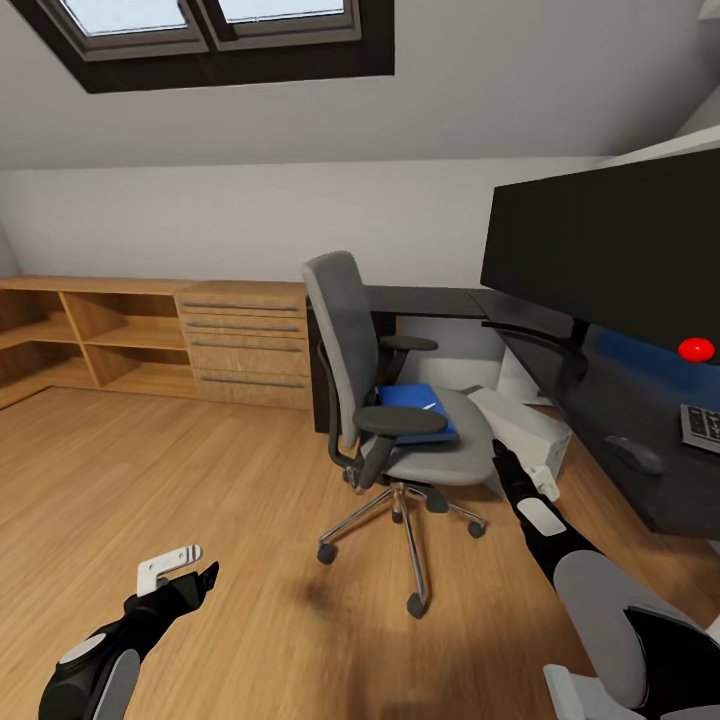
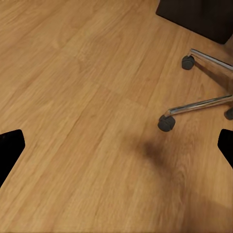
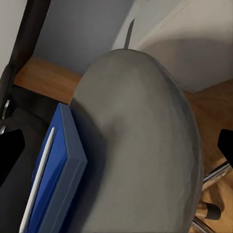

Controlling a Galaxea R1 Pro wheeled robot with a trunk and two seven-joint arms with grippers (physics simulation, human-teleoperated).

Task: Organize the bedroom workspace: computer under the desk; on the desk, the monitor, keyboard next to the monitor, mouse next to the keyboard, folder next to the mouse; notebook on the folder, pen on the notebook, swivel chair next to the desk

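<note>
Blue folder [image 1: 415, 405] lies flat on the swivel chair [image 1: 385, 400] seat, long axis running toward the bench [image 1: 620, 430]. Right claw [image 1: 515, 470] hovers at the seat's front edge, fingers spread wide in the right wrist view. Left claw [image 1: 185, 570] hangs open over the floor [image 2: 87, 121], where its wrist view catches chrome legs and casters.

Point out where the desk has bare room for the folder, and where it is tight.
The desk top is bare along its far stretch behind the chair, and between the monitor stand and the mouse. It is crowded near the keyboard. The folder still lies on the chair seat.
</note>
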